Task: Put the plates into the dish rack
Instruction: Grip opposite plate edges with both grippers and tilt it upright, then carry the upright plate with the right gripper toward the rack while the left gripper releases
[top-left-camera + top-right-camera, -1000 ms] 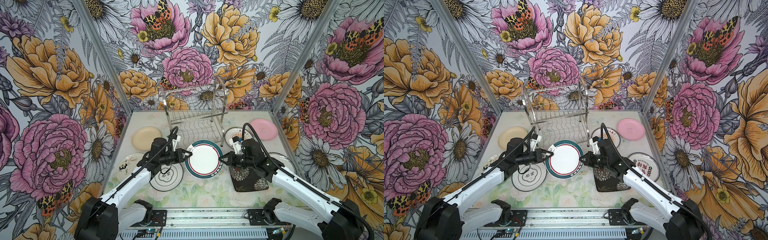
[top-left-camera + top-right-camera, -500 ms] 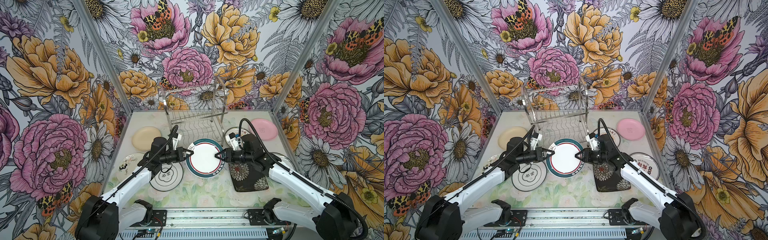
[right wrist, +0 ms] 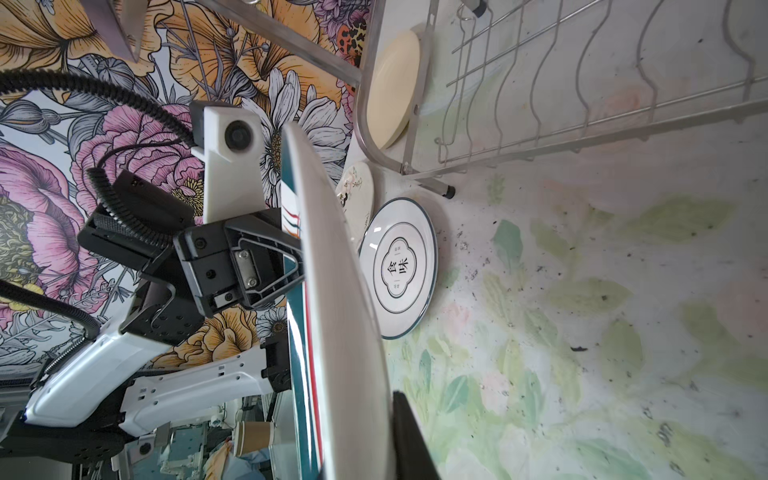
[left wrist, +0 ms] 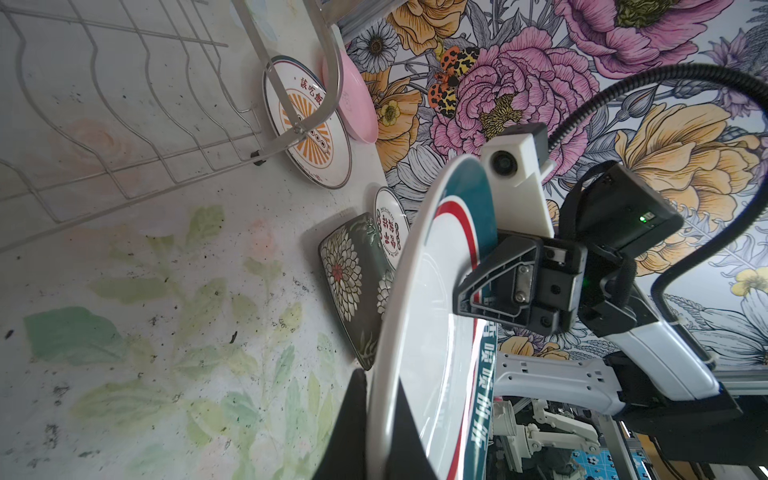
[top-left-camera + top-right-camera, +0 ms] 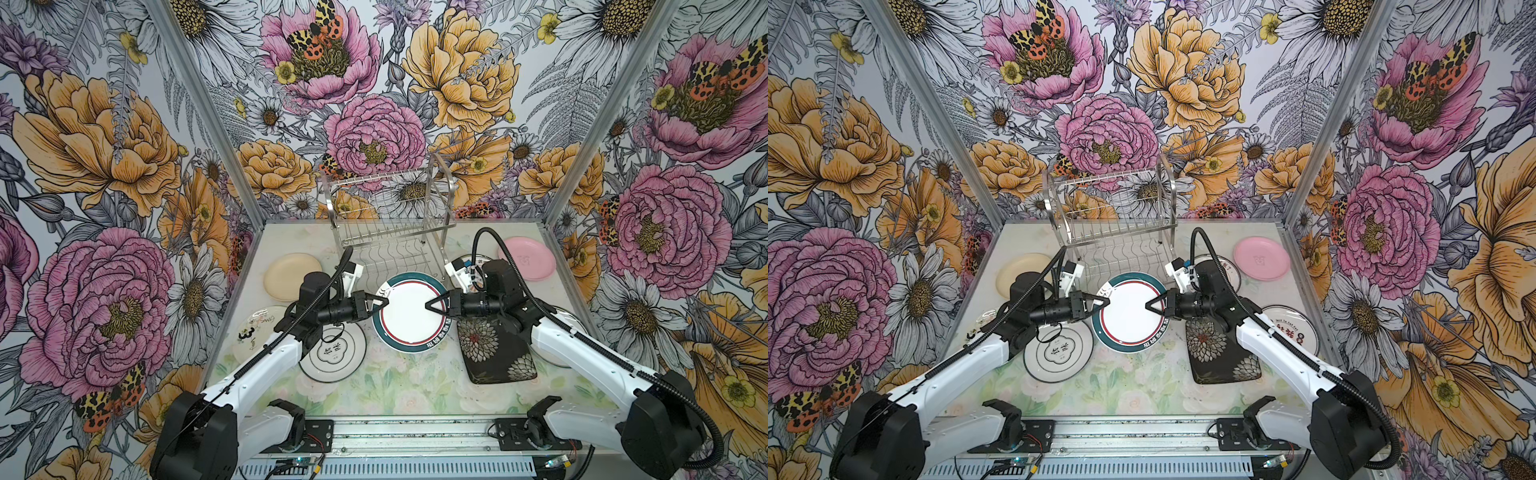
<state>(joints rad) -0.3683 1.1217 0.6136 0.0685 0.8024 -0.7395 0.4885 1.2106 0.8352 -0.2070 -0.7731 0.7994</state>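
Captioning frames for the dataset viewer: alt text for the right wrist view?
A teal-rimmed plate, seen edge-on and held off the table, is clamped at its far rim by the left end effector. Behind it, a black-rimmed plate and a cream plate lie on the table near the wire dish rack.

In both top views the right arm (image 5: 1287, 357) hid most of the sunburst plate (image 5: 1232, 272) and a corner of the black square plate (image 5: 1221, 357). The teal-rimmed plate (image 4: 424, 332) ran off the frame edge in both wrist views.
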